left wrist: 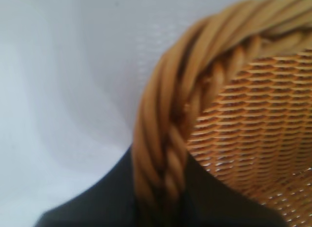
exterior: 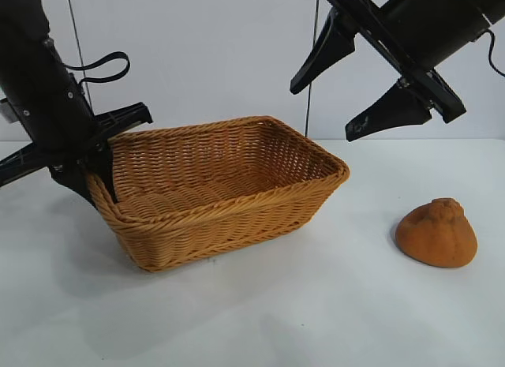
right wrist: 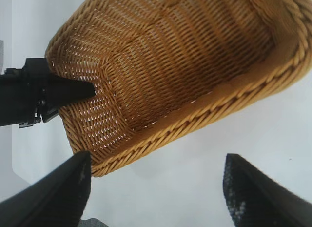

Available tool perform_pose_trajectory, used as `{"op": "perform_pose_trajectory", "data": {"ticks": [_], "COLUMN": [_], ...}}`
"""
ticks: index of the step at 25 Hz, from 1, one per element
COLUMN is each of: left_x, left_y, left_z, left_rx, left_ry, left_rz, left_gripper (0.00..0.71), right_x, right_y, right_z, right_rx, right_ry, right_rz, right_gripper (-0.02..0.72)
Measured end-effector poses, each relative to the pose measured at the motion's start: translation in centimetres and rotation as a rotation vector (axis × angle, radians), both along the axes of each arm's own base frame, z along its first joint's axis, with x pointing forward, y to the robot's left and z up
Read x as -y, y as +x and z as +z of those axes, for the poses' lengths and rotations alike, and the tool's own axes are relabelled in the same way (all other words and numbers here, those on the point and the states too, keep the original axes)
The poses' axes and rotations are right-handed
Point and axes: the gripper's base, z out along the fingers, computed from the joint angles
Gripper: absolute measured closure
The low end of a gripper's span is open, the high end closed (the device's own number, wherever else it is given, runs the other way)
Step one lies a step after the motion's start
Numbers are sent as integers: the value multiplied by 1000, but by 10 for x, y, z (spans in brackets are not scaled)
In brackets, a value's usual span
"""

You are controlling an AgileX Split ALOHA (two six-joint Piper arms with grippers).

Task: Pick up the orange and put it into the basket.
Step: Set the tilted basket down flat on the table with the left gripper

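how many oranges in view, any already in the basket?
1. The orange sits on the table right of the basket, apart from it. None inside the basket, whose visible interior is empty.

The basket [exterior: 217, 189] stood on the table [exterior: 260, 312], left of centre, with its left end and its right end resting down. The left gripper [exterior: 99, 174] sat at the basket's left end, one finger inside the wall and one outside, pinching the rim. The orange [exterior: 436, 233] lay on the table well apart to the basket's right and slightly nearer. The right gripper [exterior: 343, 91] hung above, in front of the basket's right end, touching nothing.
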Motion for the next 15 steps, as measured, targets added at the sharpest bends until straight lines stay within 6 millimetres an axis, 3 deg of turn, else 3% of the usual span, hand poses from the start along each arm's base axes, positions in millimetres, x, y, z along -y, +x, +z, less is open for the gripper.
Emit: {"op": "perform_pose_trajectory", "data": {"ticks": [8,15], "left_x": [-9,-20], "left_y": [23,27], "left_z": [14,5], "left_rx": [-13,-41], "left_ry": [45,56], "left_rz": [-287,-302], "left_gripper": [625,625], "right_x": [0,0], "right_y": [0,-1], "right_z": [0,0], "right_rx": [-3,-4], "right_ry": [0,1], "right_rz": [3,4], "right_gripper": [186,186]}}
